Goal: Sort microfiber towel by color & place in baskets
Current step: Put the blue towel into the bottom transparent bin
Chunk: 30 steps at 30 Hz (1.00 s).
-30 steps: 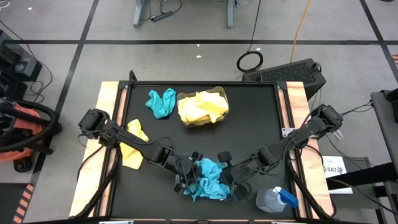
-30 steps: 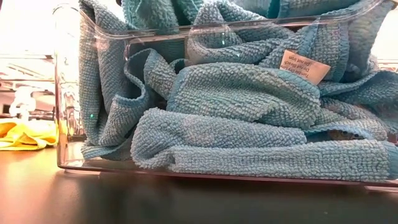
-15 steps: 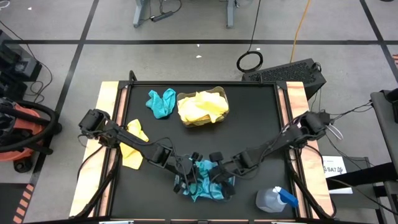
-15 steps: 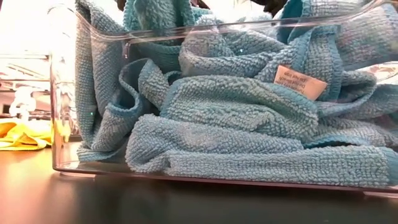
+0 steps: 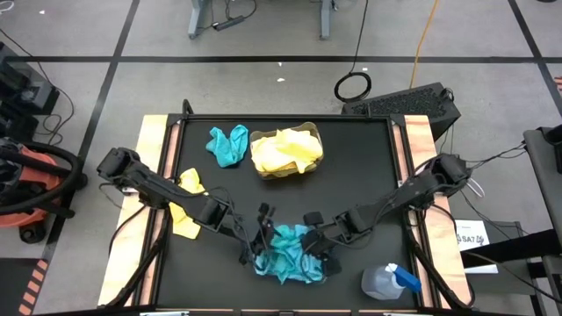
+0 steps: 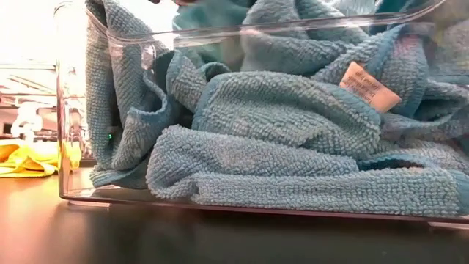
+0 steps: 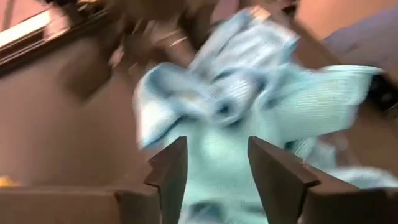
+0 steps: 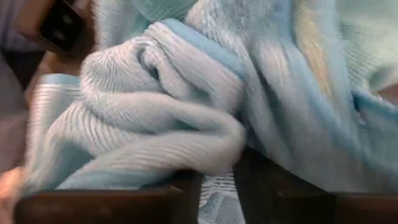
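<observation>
Two clear baskets stand on the black desk point(image 5: 351, 167). The front basket point(image 6: 73, 147), near the desk's front edge, is packed with crumpled turquoise towels point(image 5: 288, 253); how many cloths make up this heap cannot be told, as they are folded into one another. A small tag point(image 6: 368, 86) shows on one fold in the low view. The rear basket point(image 5: 283, 172), at the middle of the desk toward its far edge, holds a mound of yellow towels point(image 5: 285, 149), again too bunched to count.

Two cloths lie loose on the desk. One turquoise towel point(image 5: 227, 145) lies just beside the rear basket on its left, crumpled, its long axis running roughly from the far edge toward the front. One yellow towel point(image 5: 186, 204) lies at the desk's left edge under the left arm, stretched front to back.

The left gripper point(image 5: 261, 230) sits at the left side of the turquoise heap, its fingers parted a moderate way with blue cloth beyond them. The right gripper point(image 5: 320, 248) presses into the heap's right side; whether it grips cloth cannot be told. One spray bottle point(image 5: 390, 281) stands at the front right corner.
</observation>
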Tool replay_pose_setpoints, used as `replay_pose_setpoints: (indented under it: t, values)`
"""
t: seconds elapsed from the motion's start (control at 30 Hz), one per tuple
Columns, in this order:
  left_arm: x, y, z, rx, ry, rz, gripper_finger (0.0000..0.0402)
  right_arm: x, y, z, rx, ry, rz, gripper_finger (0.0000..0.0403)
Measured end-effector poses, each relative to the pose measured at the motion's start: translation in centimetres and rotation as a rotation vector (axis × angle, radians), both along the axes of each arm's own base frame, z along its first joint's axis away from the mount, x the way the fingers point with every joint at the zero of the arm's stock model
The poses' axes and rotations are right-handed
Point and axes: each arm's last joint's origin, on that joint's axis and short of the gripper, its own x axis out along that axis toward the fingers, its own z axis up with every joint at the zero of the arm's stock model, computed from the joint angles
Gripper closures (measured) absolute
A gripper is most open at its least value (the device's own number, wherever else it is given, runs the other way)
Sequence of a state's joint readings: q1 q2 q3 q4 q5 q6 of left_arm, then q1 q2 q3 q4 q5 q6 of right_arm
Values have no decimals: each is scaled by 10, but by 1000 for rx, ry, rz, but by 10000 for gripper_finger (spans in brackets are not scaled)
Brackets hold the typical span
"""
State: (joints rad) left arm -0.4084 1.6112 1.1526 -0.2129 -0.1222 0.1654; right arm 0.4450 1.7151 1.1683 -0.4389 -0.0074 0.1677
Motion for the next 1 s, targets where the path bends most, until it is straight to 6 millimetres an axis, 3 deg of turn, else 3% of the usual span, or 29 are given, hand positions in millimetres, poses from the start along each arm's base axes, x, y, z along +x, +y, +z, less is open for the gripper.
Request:
replay_pose_setpoints:
  t: [0.3, 0.5, 0.8, 1.0]
  values:
    - [-26, 19, 17, 147, 62, 201, 214, -26, 4, 47, 55, -119, 37, 219]
    - [-34, 39, 13, 351, 122, 376, 214, -39, 3, 69, 27, -202, 9, 171]
    - [-31, 98, 7, 365, 247, 632, 214, -60, -1, 87, 9, -217, -57, 164]
    - [-31, 142, 6, 353, 301, 781, 214, -68, 4, 87, -6, -198, -57, 168]
